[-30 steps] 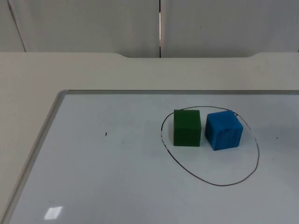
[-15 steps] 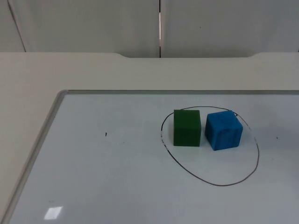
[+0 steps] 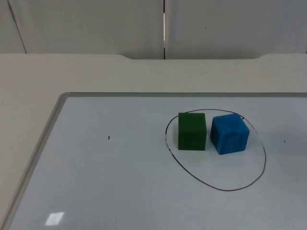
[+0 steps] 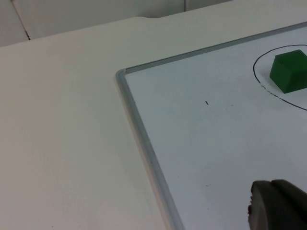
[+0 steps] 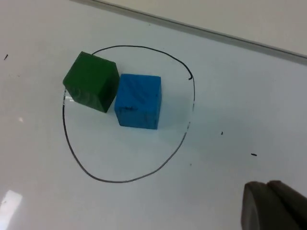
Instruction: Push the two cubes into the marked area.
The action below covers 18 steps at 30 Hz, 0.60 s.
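Two cubes, green cube [image 3: 192, 131] | blue cube [image 3: 230, 133], inside marked area [image 3: 263, 158] | hands' state: both closed, empty

No readable text, labels, brands or numbers.

The only sign is a hand-drawn black outline [image 3: 215, 151] on the whiteboard [image 3: 120, 191], a rough oval ring enclosing the green cube [image 3: 192, 131] and the blue cube [image 3: 230, 133]; neither cube carries lettering. A few tiny black specks dot the whiteboard, one [image 3: 109, 138] well left of the ring, too small to read as characters.
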{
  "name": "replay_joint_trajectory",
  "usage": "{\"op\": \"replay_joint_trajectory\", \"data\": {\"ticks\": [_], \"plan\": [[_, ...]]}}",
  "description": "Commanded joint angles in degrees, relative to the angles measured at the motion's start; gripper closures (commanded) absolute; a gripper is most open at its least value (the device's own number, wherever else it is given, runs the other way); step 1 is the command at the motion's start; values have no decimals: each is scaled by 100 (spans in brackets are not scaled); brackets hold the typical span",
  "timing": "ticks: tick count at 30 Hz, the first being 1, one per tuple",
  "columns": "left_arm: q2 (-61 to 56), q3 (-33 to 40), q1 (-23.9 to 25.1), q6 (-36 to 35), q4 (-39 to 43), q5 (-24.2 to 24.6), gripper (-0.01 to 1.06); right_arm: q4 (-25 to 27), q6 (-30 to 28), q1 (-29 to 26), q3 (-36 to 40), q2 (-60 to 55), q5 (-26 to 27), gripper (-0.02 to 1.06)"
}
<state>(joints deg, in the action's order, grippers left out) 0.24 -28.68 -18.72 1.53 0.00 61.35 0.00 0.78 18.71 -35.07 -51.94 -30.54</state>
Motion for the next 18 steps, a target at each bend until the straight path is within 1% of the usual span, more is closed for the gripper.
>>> {"op": "replay_joint_trajectory", "data": {"ticks": [1, 6, 11, 18], "plan": [[-24, 29, 15, -27, 30, 18, 105, 41, -9, -16, 124, 218, 24, 105], [-24, 29, 15, -27, 30, 18, 105, 75, -9, -16, 261, 651, -37, 105], [-24, 29, 15, -27, 30, 18, 105, 182, -9, -16, 261, 1111, -267, 105], [-24, 29, 15, -27, 30, 18, 105, 182, -9, -16, 261, 1696, -830, 105]]}}
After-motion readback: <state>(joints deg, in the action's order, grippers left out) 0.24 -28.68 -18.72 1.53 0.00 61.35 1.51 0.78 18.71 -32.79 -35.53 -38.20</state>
